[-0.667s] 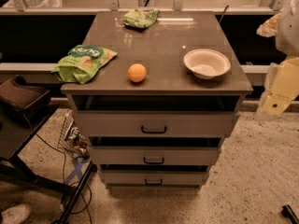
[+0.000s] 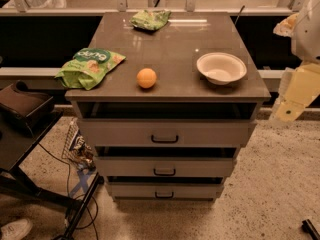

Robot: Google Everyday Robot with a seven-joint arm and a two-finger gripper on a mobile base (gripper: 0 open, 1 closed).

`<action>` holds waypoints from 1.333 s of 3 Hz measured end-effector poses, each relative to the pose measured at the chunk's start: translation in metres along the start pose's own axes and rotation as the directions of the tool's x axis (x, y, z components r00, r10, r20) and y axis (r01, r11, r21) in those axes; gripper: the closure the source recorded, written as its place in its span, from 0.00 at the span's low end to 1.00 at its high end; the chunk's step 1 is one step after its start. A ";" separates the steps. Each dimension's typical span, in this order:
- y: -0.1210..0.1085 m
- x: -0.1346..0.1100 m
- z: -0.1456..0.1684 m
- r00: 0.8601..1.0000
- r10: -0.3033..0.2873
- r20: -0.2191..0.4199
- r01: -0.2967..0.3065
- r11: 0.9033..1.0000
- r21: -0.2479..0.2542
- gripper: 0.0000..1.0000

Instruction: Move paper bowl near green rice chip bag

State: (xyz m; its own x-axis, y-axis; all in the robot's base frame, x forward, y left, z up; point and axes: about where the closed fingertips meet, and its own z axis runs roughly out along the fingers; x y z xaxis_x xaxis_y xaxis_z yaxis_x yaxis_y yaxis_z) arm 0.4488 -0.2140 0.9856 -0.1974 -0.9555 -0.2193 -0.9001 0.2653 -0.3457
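Observation:
The paper bowl (image 2: 221, 68) is white, shallow and upright on the right side of the grey cabinet top (image 2: 175, 49), near the front edge. The green rice chip bag (image 2: 90, 66) lies on the left edge of the top, partly overhanging. An orange ball (image 2: 146, 77) sits between them near the front. My gripper (image 2: 294, 96) is at the right edge of the view, off the cabinet's right side and lower right of the bowl, touching nothing.
A smaller, duller green bag (image 2: 150, 19) lies at the back of the top. The cabinet has several drawers (image 2: 165, 139) below. A dark stand (image 2: 25, 109) and cables (image 2: 75, 184) are at the lower left. A rail runs behind the cabinet.

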 end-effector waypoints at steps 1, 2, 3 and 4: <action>0.002 0.009 0.017 0.999 -0.036 -0.008 0.037 0.995 0.097 0.00; -0.007 0.010 0.034 0.999 -0.050 0.009 0.047 0.979 0.196 0.00; -0.033 -0.005 0.046 0.997 -0.063 0.049 0.045 0.948 0.316 0.00; -0.062 -0.039 0.053 0.994 -0.088 0.070 0.048 0.896 0.442 0.00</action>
State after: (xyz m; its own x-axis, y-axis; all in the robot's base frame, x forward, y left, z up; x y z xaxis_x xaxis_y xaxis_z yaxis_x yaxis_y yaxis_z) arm 0.5330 -0.1862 0.9673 -0.0898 -0.9637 -0.2514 -0.6439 0.2488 -0.7235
